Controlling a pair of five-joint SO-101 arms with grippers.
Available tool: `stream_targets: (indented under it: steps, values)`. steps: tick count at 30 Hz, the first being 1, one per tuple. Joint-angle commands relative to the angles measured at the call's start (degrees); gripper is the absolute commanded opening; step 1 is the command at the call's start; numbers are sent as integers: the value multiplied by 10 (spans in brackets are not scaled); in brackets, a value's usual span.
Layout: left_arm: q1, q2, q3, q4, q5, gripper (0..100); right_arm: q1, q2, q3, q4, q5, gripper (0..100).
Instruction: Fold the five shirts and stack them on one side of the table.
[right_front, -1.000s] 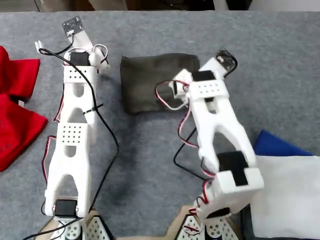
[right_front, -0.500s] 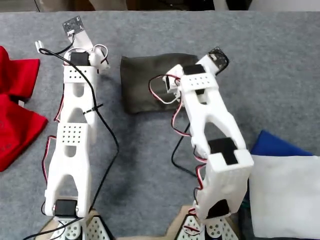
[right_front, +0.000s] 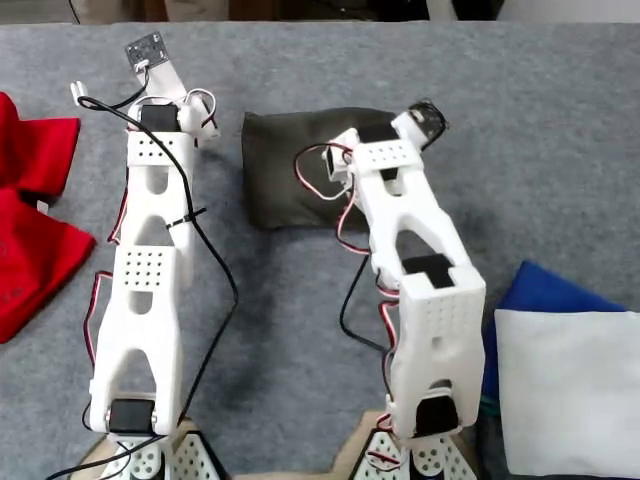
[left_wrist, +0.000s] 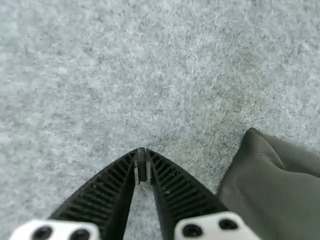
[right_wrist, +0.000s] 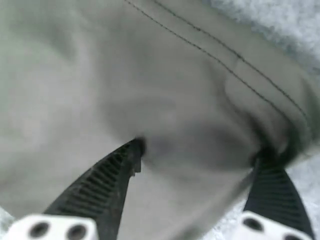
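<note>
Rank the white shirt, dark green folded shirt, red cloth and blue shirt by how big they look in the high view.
1. white shirt, though cut by the frame edge.
2. dark green folded shirt and red cloth: too close to rank, one partly under the right arm, the other cropped.
3. blue shirt, mostly covered.

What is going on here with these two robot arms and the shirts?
The right gripper is open wide, down close over a folded dark olive shirt in the middle of the grey table. The left gripper is shut and sits over bare table just beside that shirt's corner. Red shirts lie loose at one side, not yet folded. At the other side, a folded white shirt lies on a blue one.
</note>
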Motion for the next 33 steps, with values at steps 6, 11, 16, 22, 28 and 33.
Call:
stream_targets:
  steps: [6,11,16,22,28,33]
  values:
    - [4,-8,-29,-11,-4,21,44,47,-74,-3,-7,210]
    - [5,-7,-29,-11,-5,21,36,56,-97,-2,20,18]
    - [5,-7,-29,-11,-5,21,36,55,-105,25,24,6]
    - [5,-7,-29,-11,-5,21,39,55,-191,130,25,5]
    - [5,-7,-29,-11,-5,21,44,57,-333,213,35,5]
    - [5,-7,-29,-11,-5,21,76,58,-407,260,39,5]
